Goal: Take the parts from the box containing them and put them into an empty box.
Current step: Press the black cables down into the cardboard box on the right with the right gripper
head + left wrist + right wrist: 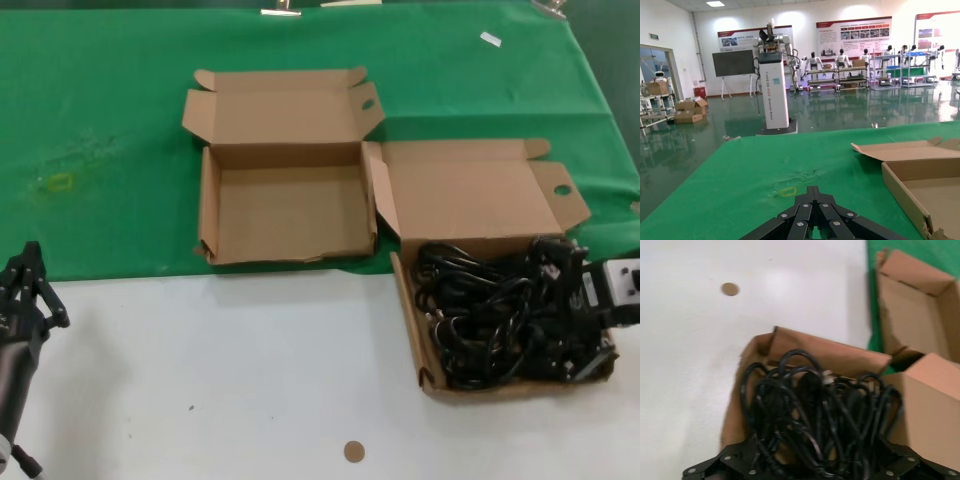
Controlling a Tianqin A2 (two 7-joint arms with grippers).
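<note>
right gripper (pixel 570 290) lower right, over cables (pixel 490 315) in full box (pixel 408 300) | grip probably unclear | empty box (pixel 212 205) up-left | left gripper (pixel 25 290) parked lower left

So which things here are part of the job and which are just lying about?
Job: full box, black cables, empty box, right claw in the full box.

Lying about: brown disc, white tag, green cloth, idle left claw.

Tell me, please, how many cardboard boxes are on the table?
2. The empty box lies open on the green cloth, at the left. The box with black cable parts lies to its right, nearer the robot, mostly on the white surface. None seems hidden.
</note>
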